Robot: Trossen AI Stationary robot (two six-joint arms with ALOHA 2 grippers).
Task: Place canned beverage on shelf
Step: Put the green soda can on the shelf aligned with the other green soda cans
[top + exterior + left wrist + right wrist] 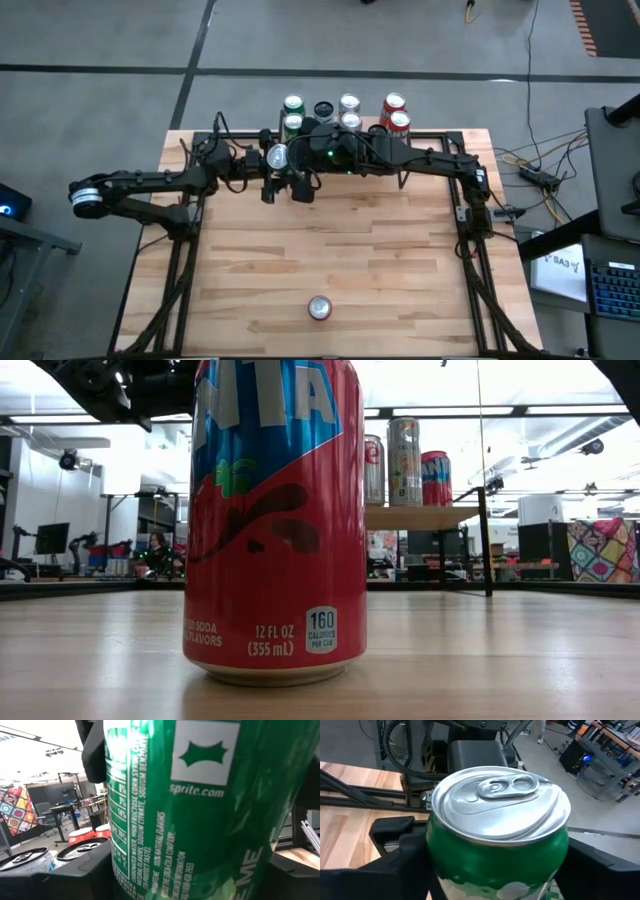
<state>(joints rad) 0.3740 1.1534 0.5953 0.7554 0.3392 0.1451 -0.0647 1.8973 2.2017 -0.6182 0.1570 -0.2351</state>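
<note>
A green Sprite can is up in the air just in front of the shelf, between both grippers. My right gripper reaches in from the table's right and is shut on it. My left gripper comes from the left and is also closed around it; the can's printed wall fills its wrist view. The shelf, a light wood board on thin black legs, stands at the table's far edge with several cans on top. A red Fanta can stands upright on the tabletop near the front edge. My left gripper has the can's side wall between its two fingers, one dark finger on each side. The can hides the places of contact. The can stands roughly upright and is clear of the table. My right gripper pinches the can's green side wall just below the top rim between its two fingers. The fingers come about level from the table's right. The can is upright, its pull-tab top up, lifted clear of the table.
The cans on the shelf are green, silver, dark and red and stand close behind the grippers. Black frame rails run along the table's left and right sides. The wooden tabletop lies between the arms and the Fanta can.
</note>
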